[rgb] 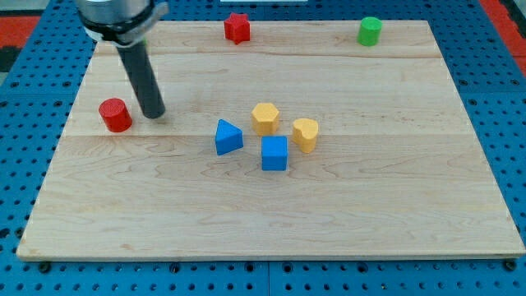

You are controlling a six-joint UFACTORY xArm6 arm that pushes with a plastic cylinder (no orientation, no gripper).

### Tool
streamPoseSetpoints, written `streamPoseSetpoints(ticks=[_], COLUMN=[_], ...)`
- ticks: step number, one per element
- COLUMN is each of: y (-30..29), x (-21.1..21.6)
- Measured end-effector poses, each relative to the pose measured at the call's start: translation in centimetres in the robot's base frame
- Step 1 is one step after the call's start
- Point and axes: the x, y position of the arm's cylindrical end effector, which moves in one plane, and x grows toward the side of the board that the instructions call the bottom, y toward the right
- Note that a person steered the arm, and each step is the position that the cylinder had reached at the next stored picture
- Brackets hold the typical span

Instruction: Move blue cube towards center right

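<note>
Blue cube (274,153) sits mid-desk below two yellow blocks, untouched, while the rod's tip (153,114), an end effector holding nothing, waits beside the red cylinder (115,114) and probably must get to the cube's left.

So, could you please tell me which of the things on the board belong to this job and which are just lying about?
Belongs to the job:
- blue cube
- my tip, far off toward the view's left, beside the red cylinder

Just lying about:
- blue wedge
- yellow hexagon block
- yellow heart-like block
- red star-like block
- green cylinder
- red cylinder
</note>
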Motion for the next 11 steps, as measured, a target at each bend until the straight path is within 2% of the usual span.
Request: streamPoseSetpoints(ticks=[1,2,3,4,6,7,8,9,10,11], y=[6.0,12.4,20.7,25.9,22.3,28.9,30.6,31.7,31.7,35.2], x=[6.0,7.1,4.1,4.1,7.6,7.0,2.8,3.7,7.0,4.6])
